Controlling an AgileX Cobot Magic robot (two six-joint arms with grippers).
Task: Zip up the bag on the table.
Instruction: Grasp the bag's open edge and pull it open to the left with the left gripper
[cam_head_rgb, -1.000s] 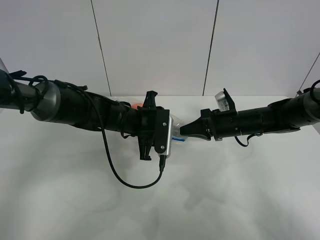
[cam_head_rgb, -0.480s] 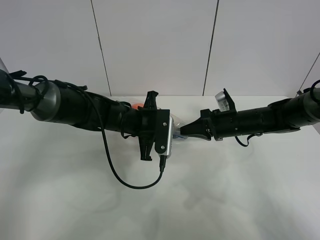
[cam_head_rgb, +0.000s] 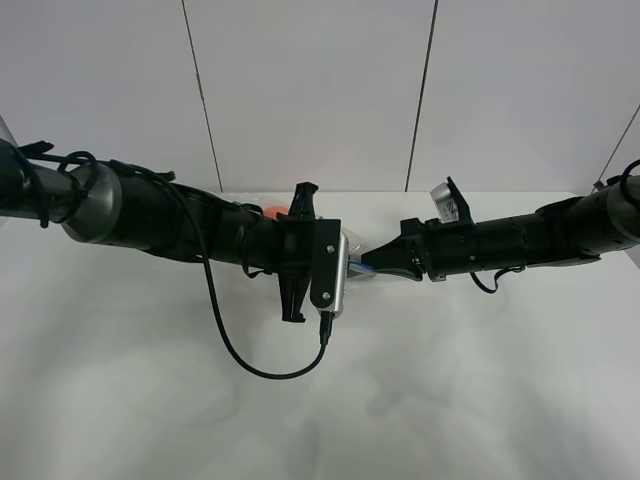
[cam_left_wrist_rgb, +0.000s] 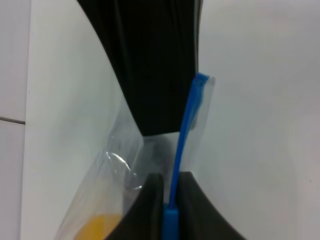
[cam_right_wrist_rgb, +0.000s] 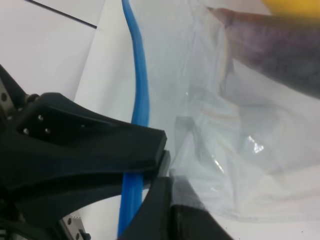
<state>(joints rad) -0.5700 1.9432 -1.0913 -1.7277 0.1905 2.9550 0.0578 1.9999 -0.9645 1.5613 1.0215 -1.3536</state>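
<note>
White table (cam_head_rgb: 150, 420) under both arms, pale panelled wall behind. Found the bag (cam_left_wrist_rgb: 117, 160) between the two arm tips toward the table's far side, mostly hidden from the high camera behind the left wrist. Saw the left gripper (cam_left_wrist_rgb: 170, 176) pinched tight on the blue zipper strip (cam_left_wrist_rgb: 187, 125). Traced that strip straight out from between the closed fingers. Saw the right gripper (cam_right_wrist_rgb: 171, 176) clamped on the clear film just beside the strip, near its end, almost tip to tip with the left one.

Judged the step as the closing run along the strip. Could not judge the length of seal already joined. Needed, for a clean job:
- a firm anchor from the right
- a steady squeeze from the left
- travel dead along the blue line, with the strip taut and flat
- no twist, and no crumpled film caught between the pads

Noted the contents through the film: an orange item (cam_left_wrist_rgb: 97, 227), a yellow item (cam_right_wrist_rgb: 295, 7) and a dark purple item (cam_right_wrist_rgb: 280, 45). Placed all three well inside the bag, apart from the strip and unlikely to foul the seal.
</note>
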